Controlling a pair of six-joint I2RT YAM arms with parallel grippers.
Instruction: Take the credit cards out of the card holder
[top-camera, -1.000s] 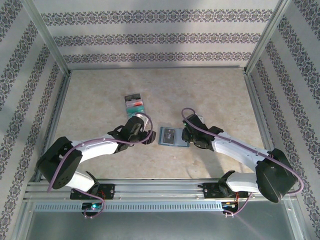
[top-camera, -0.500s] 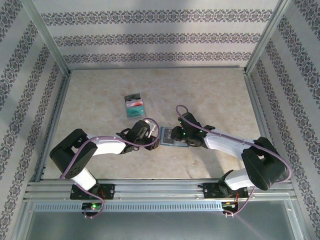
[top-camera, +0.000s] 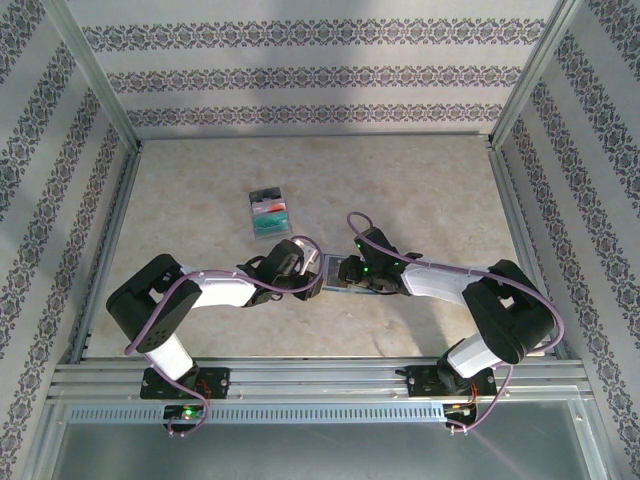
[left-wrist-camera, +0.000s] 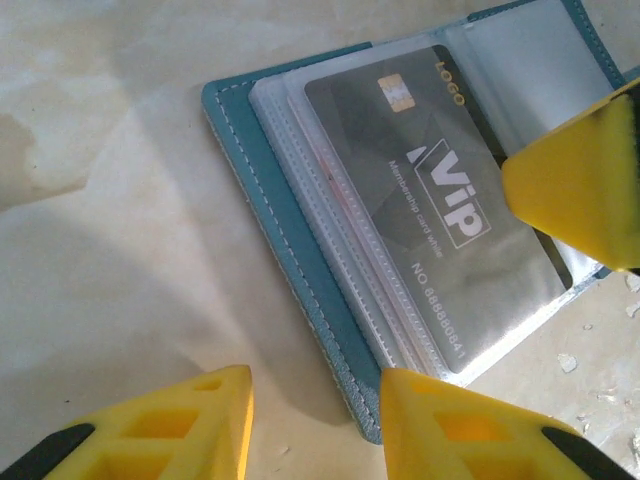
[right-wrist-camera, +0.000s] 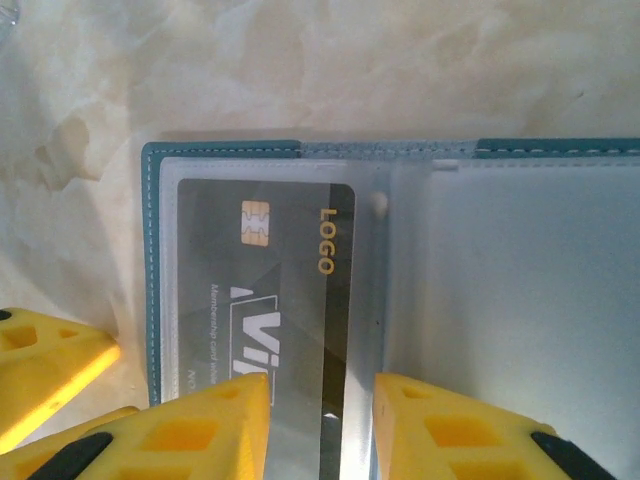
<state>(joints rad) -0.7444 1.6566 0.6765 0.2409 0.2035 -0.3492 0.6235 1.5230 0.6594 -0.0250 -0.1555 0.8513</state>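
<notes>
The teal card holder (top-camera: 333, 272) lies open and flat on the table between my two grippers. A dark grey VIP credit card (left-wrist-camera: 420, 200) sits in its left clear sleeve, with its right edge sticking out of the sleeve (right-wrist-camera: 340, 300). My left gripper (left-wrist-camera: 315, 425) is open at the holder's (left-wrist-camera: 270, 220) left edge, one finger (left-wrist-camera: 450, 430) against the teal corner. My right gripper (right-wrist-camera: 320, 425) is open over the holder's (right-wrist-camera: 148, 260) middle, its jaws straddling the grey card's (right-wrist-camera: 270, 280) exposed edge. Both grippers meet at the holder: left (top-camera: 308, 278), right (top-camera: 352, 272).
A small stack of red, teal and grey cards (top-camera: 268, 212) lies on the table behind the left gripper. Patterned walls and metal frame rails (top-camera: 110, 230) close in the beige table on three sides.
My left gripper moved from near the card stack to the holder's left edge and narrowed its jaws. My right gripper slid left over the open holder.
</notes>
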